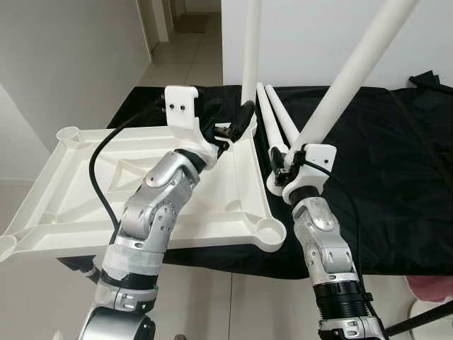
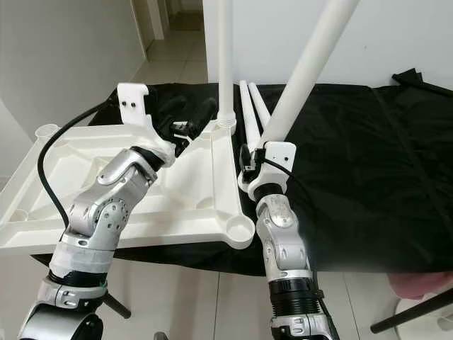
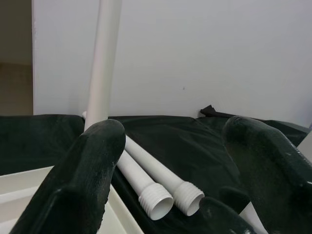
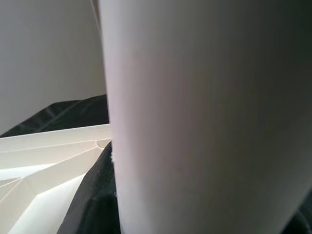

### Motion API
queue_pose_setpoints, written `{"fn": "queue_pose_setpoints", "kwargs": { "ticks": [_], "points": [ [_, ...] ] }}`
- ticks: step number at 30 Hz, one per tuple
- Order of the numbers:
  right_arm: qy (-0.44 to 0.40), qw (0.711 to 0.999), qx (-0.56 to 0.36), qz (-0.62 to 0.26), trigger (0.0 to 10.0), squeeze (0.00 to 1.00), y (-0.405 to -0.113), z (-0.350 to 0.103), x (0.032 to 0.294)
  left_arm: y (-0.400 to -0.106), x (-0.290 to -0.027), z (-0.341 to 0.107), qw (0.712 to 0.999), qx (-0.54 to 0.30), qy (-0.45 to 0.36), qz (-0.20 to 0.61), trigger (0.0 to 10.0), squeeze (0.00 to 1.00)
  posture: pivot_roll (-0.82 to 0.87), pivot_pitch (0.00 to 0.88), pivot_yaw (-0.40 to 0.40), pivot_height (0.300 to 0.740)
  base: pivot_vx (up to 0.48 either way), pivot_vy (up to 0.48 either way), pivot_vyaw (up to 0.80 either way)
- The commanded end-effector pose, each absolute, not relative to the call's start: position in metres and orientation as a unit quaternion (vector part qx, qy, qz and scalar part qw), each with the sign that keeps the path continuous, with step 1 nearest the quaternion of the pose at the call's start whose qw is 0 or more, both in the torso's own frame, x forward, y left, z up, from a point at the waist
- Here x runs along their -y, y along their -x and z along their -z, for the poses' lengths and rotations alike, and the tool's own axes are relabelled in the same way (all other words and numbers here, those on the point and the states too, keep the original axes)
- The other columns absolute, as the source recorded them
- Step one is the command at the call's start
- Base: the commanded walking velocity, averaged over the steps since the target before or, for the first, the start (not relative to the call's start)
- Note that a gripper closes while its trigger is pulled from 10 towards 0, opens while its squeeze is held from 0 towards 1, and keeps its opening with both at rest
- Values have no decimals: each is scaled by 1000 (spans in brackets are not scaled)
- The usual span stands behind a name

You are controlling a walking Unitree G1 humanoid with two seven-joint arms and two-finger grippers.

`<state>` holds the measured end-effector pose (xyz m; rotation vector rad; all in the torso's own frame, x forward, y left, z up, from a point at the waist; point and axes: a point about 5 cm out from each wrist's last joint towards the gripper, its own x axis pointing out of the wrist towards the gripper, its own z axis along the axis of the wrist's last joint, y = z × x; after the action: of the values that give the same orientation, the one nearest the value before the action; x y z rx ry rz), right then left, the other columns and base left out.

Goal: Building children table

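Right pincer (image 1: pixel 283 161) grasps a tilted leg (image 1: pixel 354 67) — left pincer (image 1: pixel 230 122) released over the tabletop (image 1: pixel 233 191).

Bright even daylight, sharp, soft shadows

tabletop (image 1: pixel 212 205): white, upside down | fitted leg (image 1: pixel 250 49): upright | raised leg (image 1: pixel 354 71): tilted | loose legs (image 1: pixel 272 117): lying flat

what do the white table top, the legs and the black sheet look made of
Table top: likely moulded plastic, matt white, ribbed underside. Legs: hollow white plastic tubes by the look, threaded ends. Black sheet: thin fabric, creased and slightly sheeny.
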<state>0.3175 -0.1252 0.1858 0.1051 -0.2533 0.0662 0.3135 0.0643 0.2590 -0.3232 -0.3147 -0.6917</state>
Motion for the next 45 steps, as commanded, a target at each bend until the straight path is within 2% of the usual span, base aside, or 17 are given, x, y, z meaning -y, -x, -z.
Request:
{"fn": "queue_pose_setpoints", "kwargs": {
  "ticks": [1, 13, 14, 17, 23, 35, 38, 45],
  "points": [
    [-46, 985, 162, -29, 10000, 0, -311, -195, 123, -313, -70, -250, 932, 144, 154, 296, 10000, 0, -28, 0, 47, 740, 0, 0, 0],
    [-18, 982, 188, -27, 10000, 0, -303, -201, 122, -312, -78, -238, 947, 139, 145, 251, 10000, 0, -15, 20, 59, 740, 0, 0, 0],
    [-15, 981, 191, -20, 10000, 0, -300, -201, 124, -310, -86, -236, 958, 144, 131, 212, 10000, 0, -13, 31, 67, 740, 0, 0, 0],
    [-15, 981, 191, -20, 10000, 0, -300, -201, 124, -310, -86, -236, 958, 144, 131, 212, 10000, 0, -13, 31, 67, 740, 0, 0, 0],
    [-12, 982, 190, -6, 10000, 0, -293, -199, 124, -305, -99, -221, 972, 138, 116, 150, 10000, 0, -19, 31, 74, 740, 0, 0, 0],
    [-26, 989, 134, 56, 10000, 0, -282, -176, 132, -296, -103, -190, 985, 116, 77, 100, 10000, 0, -16, 29, 60, 740, 0, 0, 0],
    [-30, 990, 118, 72, 10000, 0, -280, -171, 132, -292, -103, -186, 985, 109, 94, 91, 10000, 0, -20, 24, 51, 740, 0, 0, 0],
    [-24, 994, 90, 64, 10000, 0, -277, -164, 125, -283, -106, -176, 986, 103, 92, 90, 10000, 0, -25, 8, 29, 740, 0, 0, 0]
  ]
}}
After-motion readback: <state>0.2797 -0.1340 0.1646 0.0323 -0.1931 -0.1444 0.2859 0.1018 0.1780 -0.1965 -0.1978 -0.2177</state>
